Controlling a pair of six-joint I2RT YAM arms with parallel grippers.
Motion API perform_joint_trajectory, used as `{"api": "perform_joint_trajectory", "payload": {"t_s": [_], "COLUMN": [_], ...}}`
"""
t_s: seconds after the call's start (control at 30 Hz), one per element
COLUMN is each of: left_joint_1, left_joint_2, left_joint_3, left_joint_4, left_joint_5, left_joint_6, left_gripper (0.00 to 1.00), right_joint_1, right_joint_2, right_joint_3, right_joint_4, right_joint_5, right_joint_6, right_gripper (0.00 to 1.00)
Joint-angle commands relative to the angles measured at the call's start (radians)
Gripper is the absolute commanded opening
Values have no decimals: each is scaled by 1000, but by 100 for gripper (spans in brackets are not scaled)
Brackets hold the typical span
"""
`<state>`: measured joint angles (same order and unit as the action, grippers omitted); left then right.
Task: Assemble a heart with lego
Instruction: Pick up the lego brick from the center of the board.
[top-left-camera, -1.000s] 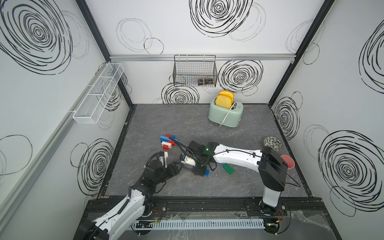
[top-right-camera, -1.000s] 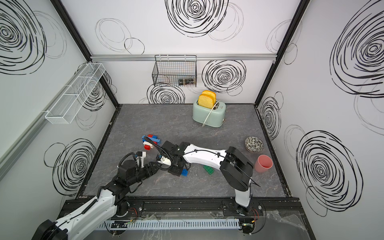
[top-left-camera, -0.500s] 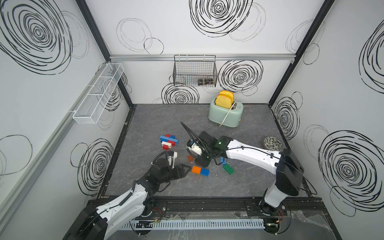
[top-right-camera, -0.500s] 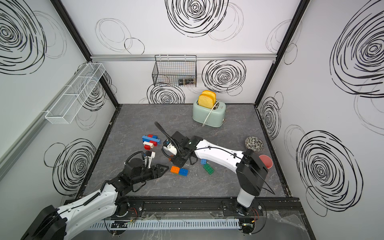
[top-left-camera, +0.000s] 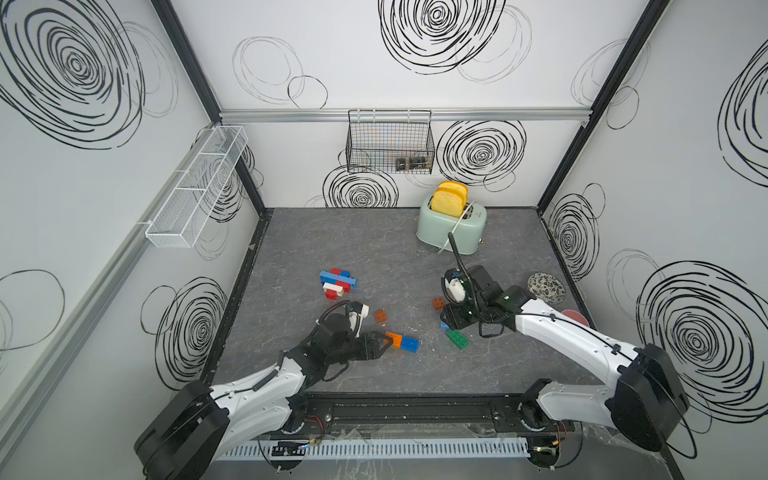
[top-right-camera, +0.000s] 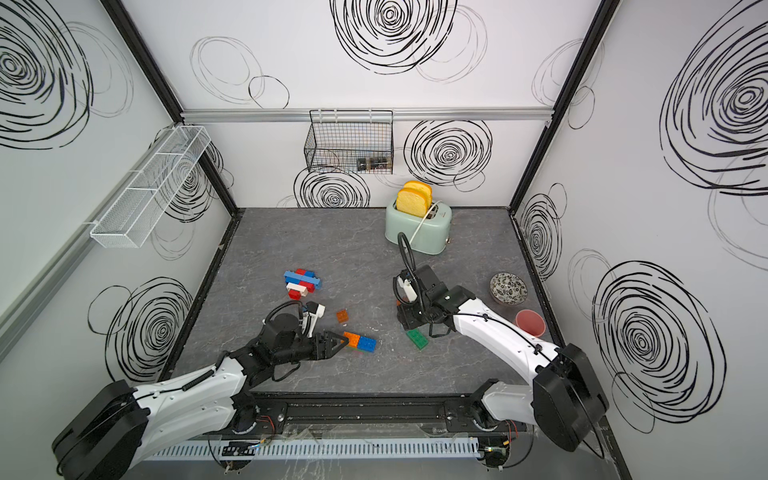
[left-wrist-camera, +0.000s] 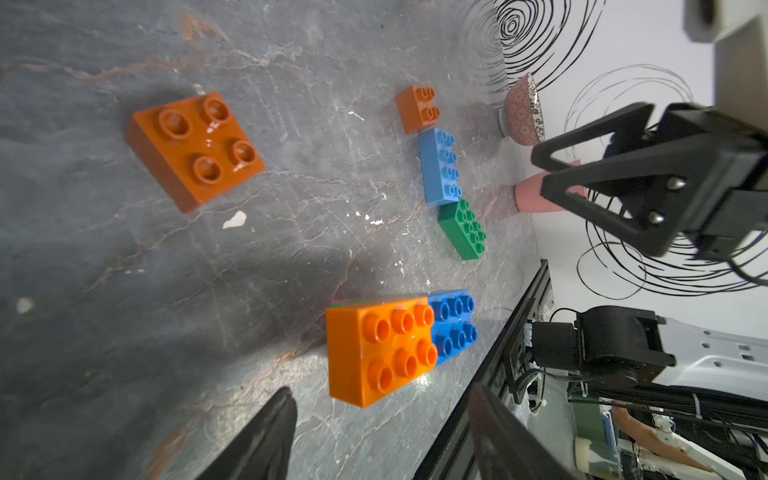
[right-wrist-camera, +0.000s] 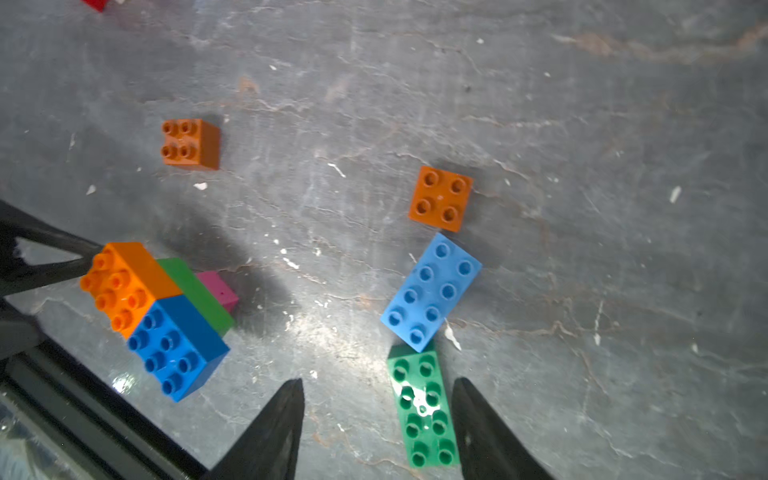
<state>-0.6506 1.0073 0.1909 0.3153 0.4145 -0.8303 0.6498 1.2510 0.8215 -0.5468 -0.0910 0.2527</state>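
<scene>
The lego lies scattered on the grey floor. A stack with an orange brick (left-wrist-camera: 380, 349) and a blue brick (left-wrist-camera: 453, 328) on top sits just ahead of my left gripper (left-wrist-camera: 382, 436), which is open and empty. In both top views its tips (top-left-camera: 384, 341) (top-right-camera: 338, 341) reach the stack's orange end (top-right-camera: 353, 340). My right gripper (right-wrist-camera: 378, 428) is open above a green brick (right-wrist-camera: 424, 411), which shows between its fingers. A light blue brick (right-wrist-camera: 432, 291) touches the green one, and two brown squares (right-wrist-camera: 441, 198) (right-wrist-camera: 192, 143) lie apart. A blue, red and white cluster (top-left-camera: 338, 282) lies farther back.
A mint toaster (top-left-camera: 451, 226) with toast stands at the back. A patterned bowl (top-left-camera: 545, 287) and a pink cup (top-left-camera: 575, 316) sit by the right wall. A wire basket (top-left-camera: 390, 143) hangs on the back wall, a white mesh shelf (top-left-camera: 195, 187) on the left wall.
My right arm has swung away to the right, leaving the orange and blue stack on the floor. My left gripper has moved up to the stack and its jaws have widened.
</scene>
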Motion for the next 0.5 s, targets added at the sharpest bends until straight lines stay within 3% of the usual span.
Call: {"api": "perform_joint_trajectory", "payload": {"t_s": [0.0,0.47], "left_joint_1": [-6,-7], "left_joint_2": [14,3], "left_joint_3": [27,24], "left_joint_4": [65,50], "left_joint_5": [4,-9], "left_joint_6": [19,13], "left_gripper": [70,70], "right_joint_1": [-30,-72], "right_joint_2": [-23,237], "right_joint_3": [-35,20], "right_joint_4": [77,156], "right_joint_5": [21,20], "right_joint_6": [49,44], "right_gripper": [61,62]}}
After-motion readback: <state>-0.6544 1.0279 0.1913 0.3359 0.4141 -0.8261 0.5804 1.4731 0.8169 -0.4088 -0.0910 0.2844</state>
